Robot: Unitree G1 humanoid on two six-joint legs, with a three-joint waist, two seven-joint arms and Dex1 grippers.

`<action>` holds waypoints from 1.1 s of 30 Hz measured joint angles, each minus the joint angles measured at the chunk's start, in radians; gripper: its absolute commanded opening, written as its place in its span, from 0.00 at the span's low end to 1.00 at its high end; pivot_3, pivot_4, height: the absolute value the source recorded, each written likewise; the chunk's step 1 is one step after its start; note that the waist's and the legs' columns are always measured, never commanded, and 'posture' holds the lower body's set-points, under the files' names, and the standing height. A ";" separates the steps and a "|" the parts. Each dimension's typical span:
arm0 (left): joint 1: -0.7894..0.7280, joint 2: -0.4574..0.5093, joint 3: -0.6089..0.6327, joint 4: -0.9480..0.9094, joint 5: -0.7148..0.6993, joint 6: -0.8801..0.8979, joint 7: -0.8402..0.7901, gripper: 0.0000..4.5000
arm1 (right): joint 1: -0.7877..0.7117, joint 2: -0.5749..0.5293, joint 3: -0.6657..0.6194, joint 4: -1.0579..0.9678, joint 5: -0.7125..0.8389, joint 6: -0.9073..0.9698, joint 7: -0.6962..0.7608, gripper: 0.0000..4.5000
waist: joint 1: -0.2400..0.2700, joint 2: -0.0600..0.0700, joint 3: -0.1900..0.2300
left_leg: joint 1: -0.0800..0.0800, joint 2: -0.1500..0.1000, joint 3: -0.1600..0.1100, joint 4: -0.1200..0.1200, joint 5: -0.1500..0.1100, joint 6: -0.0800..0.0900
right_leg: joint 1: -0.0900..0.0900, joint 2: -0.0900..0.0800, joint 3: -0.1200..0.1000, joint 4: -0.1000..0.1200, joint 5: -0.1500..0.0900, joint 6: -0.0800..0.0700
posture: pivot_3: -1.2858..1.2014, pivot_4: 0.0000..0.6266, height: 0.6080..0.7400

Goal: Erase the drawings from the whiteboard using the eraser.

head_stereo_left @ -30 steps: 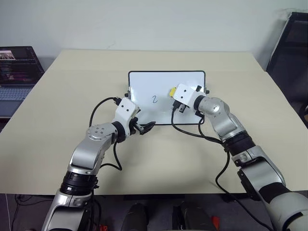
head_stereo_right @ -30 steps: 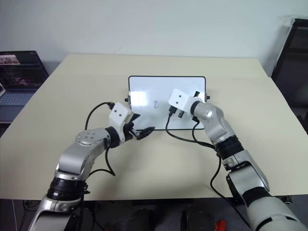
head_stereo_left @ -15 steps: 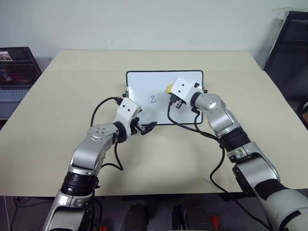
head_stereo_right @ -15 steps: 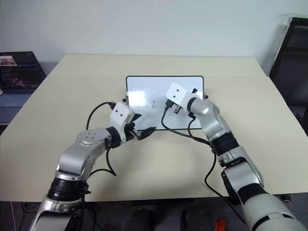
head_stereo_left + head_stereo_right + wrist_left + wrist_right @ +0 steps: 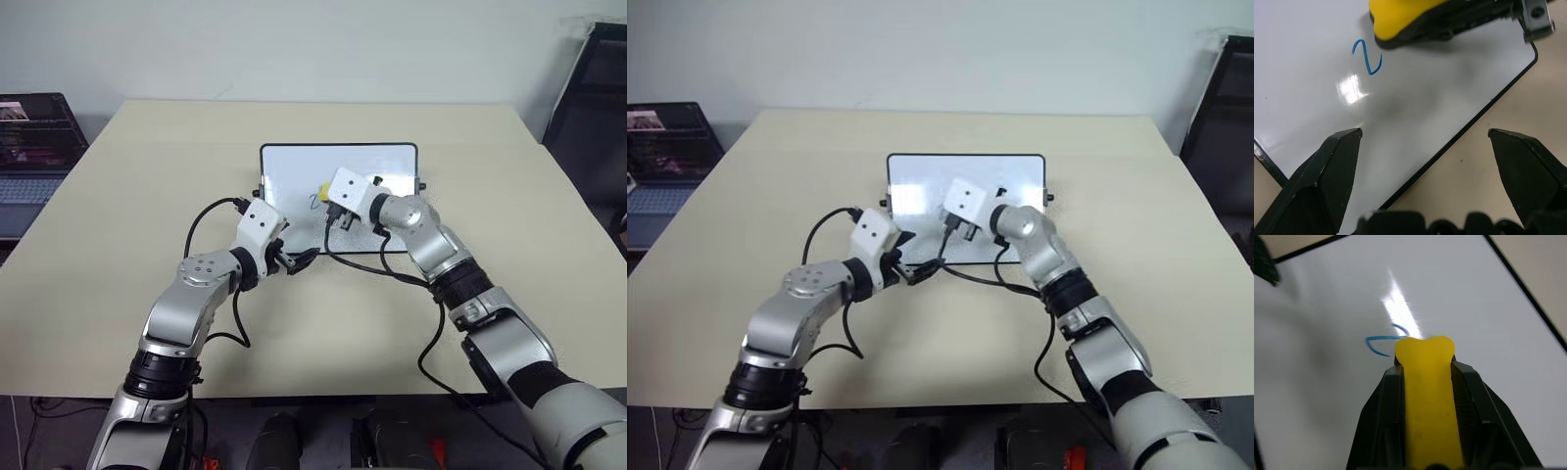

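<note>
Eraser [image 5: 1428, 396] clamped in right jaws, left agape

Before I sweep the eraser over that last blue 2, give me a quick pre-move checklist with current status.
1. Eraser clamped in right end effector: ok.
2. Eraser lined up beside the remaining blue 2: ok.
3. Eraser pressed onto the whiteboard: cannot tell.
4. Left end effector at the board's near edge, open, nothing between its fingers: ok.
5. Left end effector steadying the board: cannot tell.
6. Other drawings left: none seen, ok.
</note>
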 measured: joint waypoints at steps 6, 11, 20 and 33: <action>-0.001 -0.001 -0.001 0.000 0.000 0.000 -0.001 1.00 | 0.005 -0.078 -0.050 0.000 0.011 -0.006 -0.016 0.22 | 0.003 0.000 0.000 | 0.001 0.000 0.000 0.000 0.000 0.000 | 0.001 0.000 0.000 0.000 0.000 0.000 | 0.52 0.24 1.00; 0.000 -0.001 0.000 0.000 0.000 0.000 -0.001 1.00 | 0.088 -0.117 -0.058 -0.082 0.018 -0.005 -0.003 0.22 | 0.003 0.000 0.000 | 0.002 0.000 0.000 0.001 0.000 0.000 | 0.003 0.000 0.000 0.000 0.000 0.000 | 0.52 0.24 1.00; 0.048 0.007 0.034 -0.010 -0.020 -0.002 0.000 1.00 | 0.266 -0.107 -0.117 -0.351 0.098 0.176 0.039 0.22 | 0.001 0.000 0.000 | 0.000 0.001 0.000 0.000 0.000 0.000 | 0.001 0.000 0.000 0.000 0.000 0.000 | 0.52 0.24 1.00; 0.168 -0.045 0.217 -0.016 -0.063 -0.129 0.089 1.00 | 0.729 -0.033 -0.223 -0.983 0.436 0.504 0.094 0.22 | 0.016 0.000 0.000 | -0.002 0.001 0.000 -0.001 0.000 0.000 | -0.002 0.000 0.001 -0.003 0.000 0.000 | 0.52 0.24 1.00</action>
